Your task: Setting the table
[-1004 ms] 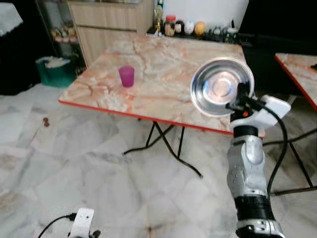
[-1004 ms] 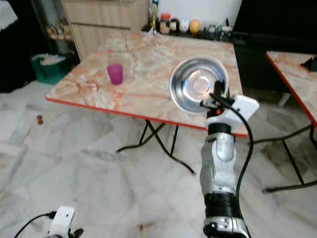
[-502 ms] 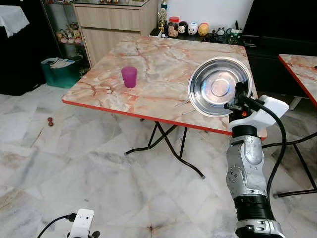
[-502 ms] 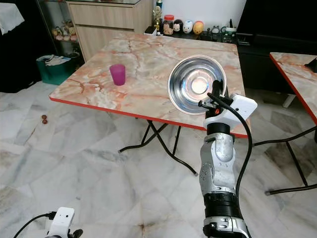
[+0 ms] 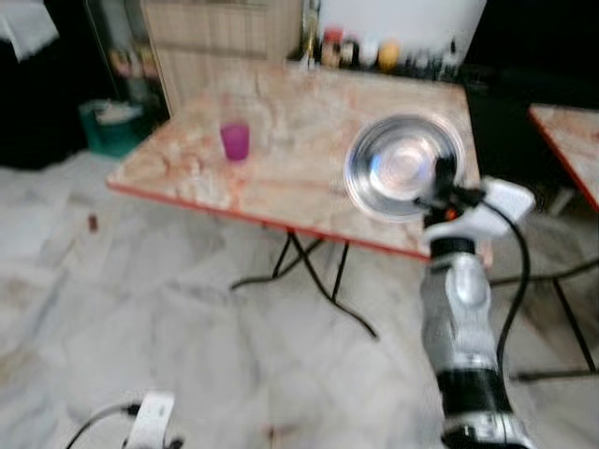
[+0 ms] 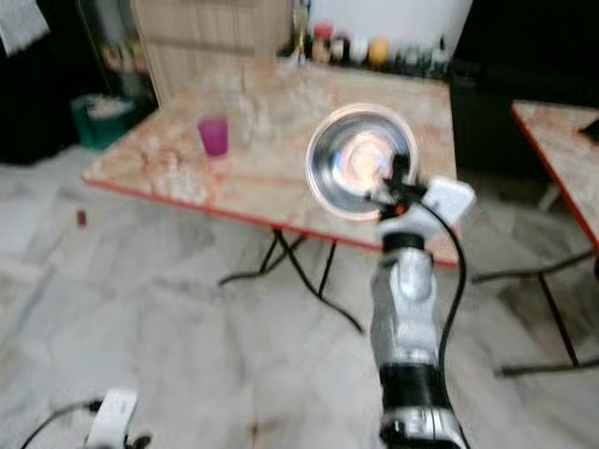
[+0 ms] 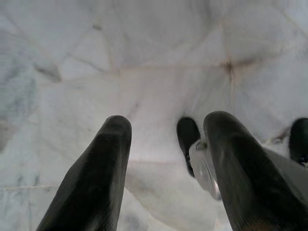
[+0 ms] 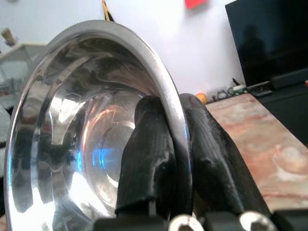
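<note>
My right claw point(image 8: 166, 159) is clamped on the rim of a steel bowl point(image 5: 402, 166), held up short of the marble desk point(image 5: 281, 140) where a purple cup point(image 5: 234, 141) stands and some cutlery lies mostly hidden behind the bowl, so the setting is barely begun, while my left claw point(image 7: 166, 163) hangs apart over the floor.

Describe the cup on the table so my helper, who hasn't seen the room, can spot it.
Find the marble-patterned folding table with the red edge. The cup stands upright near its left side, well left of the steel bowl held up by the right gripper. It is small and bright magenta, the only coloured thing on the tabletop.
</note>
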### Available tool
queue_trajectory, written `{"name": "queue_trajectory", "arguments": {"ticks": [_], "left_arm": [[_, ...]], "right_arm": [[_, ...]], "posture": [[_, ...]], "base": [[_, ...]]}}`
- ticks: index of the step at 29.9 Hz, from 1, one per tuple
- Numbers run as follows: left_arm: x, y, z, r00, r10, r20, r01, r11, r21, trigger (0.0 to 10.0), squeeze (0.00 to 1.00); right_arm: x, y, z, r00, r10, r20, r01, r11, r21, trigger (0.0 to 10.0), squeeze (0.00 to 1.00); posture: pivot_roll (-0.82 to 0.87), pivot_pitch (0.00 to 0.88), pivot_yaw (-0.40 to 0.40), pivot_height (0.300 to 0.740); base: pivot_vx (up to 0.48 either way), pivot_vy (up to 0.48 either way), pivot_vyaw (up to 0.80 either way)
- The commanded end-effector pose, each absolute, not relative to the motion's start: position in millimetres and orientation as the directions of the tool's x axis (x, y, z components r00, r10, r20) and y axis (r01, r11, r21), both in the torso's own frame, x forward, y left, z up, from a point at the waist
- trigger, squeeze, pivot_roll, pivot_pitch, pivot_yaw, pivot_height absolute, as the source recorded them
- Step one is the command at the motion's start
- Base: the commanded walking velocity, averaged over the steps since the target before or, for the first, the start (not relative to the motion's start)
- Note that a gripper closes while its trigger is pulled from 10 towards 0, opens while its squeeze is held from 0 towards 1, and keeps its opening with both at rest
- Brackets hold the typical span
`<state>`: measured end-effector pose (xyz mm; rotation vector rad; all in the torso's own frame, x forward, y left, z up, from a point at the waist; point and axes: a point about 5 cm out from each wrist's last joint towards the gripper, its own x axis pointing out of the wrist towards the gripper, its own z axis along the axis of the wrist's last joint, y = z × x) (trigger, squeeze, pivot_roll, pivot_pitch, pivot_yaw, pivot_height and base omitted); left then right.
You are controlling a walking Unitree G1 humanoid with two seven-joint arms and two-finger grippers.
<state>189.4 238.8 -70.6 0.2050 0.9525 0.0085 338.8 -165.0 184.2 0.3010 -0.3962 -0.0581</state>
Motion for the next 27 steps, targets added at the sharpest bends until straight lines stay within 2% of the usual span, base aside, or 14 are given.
{"name": "queue_trajectory", "arguments": {"ticks": [1, 27], "left_arm": [[185.6, 234.4, -73.8, 0.569, 0.084, -0.818, 0.093, 0.982, 0.165, 10.0, 0.0], [184.2, 235.3, -74.1, 0.568, 0.078, -0.82, 0.11, 0.979, 0.169, 10.0, 0.0]], "right_arm": [[338.2, -171.8, 186.8, 0.915, -0.137, 0.379, 0.02, 0.955, 0.297, 10.0, 0.0], [339.7, -171.4, 187.7, 0.914, -0.137, 0.382, 0.019, 0.954, 0.299, 10.0, 0.0]], "posture": [[0.03, 0.0, -0.002, 0.74], [0.02, 0.0, 0.008, 0.74]], "base": [[0.0, -0.36, 0.0], [0.0, -0.363, 0.0]]}}
